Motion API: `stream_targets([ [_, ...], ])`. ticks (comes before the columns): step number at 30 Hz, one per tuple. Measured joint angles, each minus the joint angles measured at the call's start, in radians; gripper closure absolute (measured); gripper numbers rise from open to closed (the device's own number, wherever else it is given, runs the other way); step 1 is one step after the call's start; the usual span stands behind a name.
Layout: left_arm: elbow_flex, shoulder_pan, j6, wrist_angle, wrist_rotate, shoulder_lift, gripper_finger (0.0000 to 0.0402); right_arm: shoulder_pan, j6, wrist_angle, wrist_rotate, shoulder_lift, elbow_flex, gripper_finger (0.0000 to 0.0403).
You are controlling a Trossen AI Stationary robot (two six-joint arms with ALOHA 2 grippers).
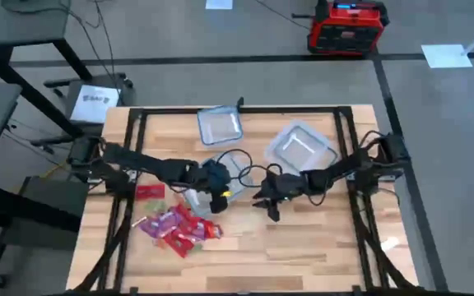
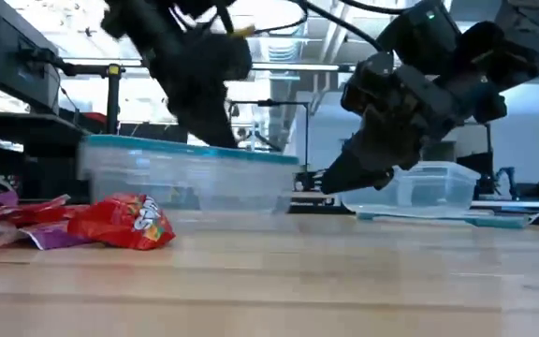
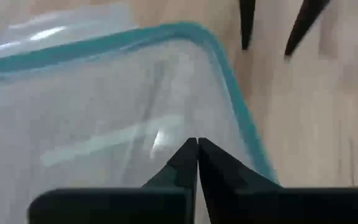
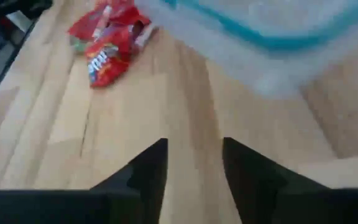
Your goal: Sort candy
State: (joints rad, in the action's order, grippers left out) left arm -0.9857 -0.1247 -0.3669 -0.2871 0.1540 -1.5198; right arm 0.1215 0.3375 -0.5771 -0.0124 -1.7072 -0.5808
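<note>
The candy point(image 1: 175, 226) lies in a loose pile of shiny red, pink and purple wrappers on the wooden table, left of centre toward the near edge; a red piece point(image 2: 124, 220) shows closest in the low view. My left gripper point(image 3: 196, 146) is shut and holds the edge of a clear tub with a bluish rim point(image 3: 104, 106) at the table's middle. My right gripper point(image 4: 194, 149) stands open with bare table between its fingers, just right of that tub point(image 2: 185, 173) and pointing toward the candy point(image 4: 107, 37).
Two more clear tubs stand toward the far edge, one at centre point(image 1: 220, 125) and one to the right point(image 1: 303, 148). Cables loop over the table between the two arms point(image 1: 245, 168). Bare wood point(image 1: 319, 247) lies along the near right side.
</note>
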Motion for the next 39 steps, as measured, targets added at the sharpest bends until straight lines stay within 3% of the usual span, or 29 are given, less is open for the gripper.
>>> stream_targets([
  [5, 0.015, -0.102, -0.046, -0.055, 0.115, 0.037, 0.0402, 0.0, -0.006, -0.187, -0.005, -0.073, 0.0, 0.0225],
  [9, 0.083, -0.128, -0.101, -0.012, 0.136, 0.011, 0.0402, -0.003, -0.006, -0.346, -0.01, -0.164, -0.015, 0.0225],
  [17, 0.215, -0.127, -0.082, 0.152, 0.126, -0.035, 0.0401, -0.033, -0.07, -0.351, 0.002, -0.274, -0.122, 0.0227],
  [24, 0.153, -0.127, -0.055, 0.101, 0.111, 0.032, 0.0401, -0.069, -0.086, -0.312, 0.012, -0.241, -0.128, 0.0227],
  [29, 0.057, -0.115, 0.04, -0.054, 0.184, 0.134, 0.0401, -0.071, -0.103, -0.296, 0.006, -0.236, -0.128, 0.0227],
  [33, 0.035, -0.073, -0.013, -0.362, 0.377, 0.248, 0.0401, -0.058, -0.103, -0.278, 0.003, -0.236, -0.128, 0.0227],
  [35, 0.061, -0.038, -0.087, -0.491, 0.434, 0.313, 0.0401, -0.048, -0.103, -0.276, 0.0, -0.236, -0.128, 0.0227],
  [39, 0.199, 0.047, -0.201, -0.593, 0.413, 0.429, 0.0401, -0.033, -0.109, -0.266, -0.001, -0.235, -0.128, 0.0227],
])
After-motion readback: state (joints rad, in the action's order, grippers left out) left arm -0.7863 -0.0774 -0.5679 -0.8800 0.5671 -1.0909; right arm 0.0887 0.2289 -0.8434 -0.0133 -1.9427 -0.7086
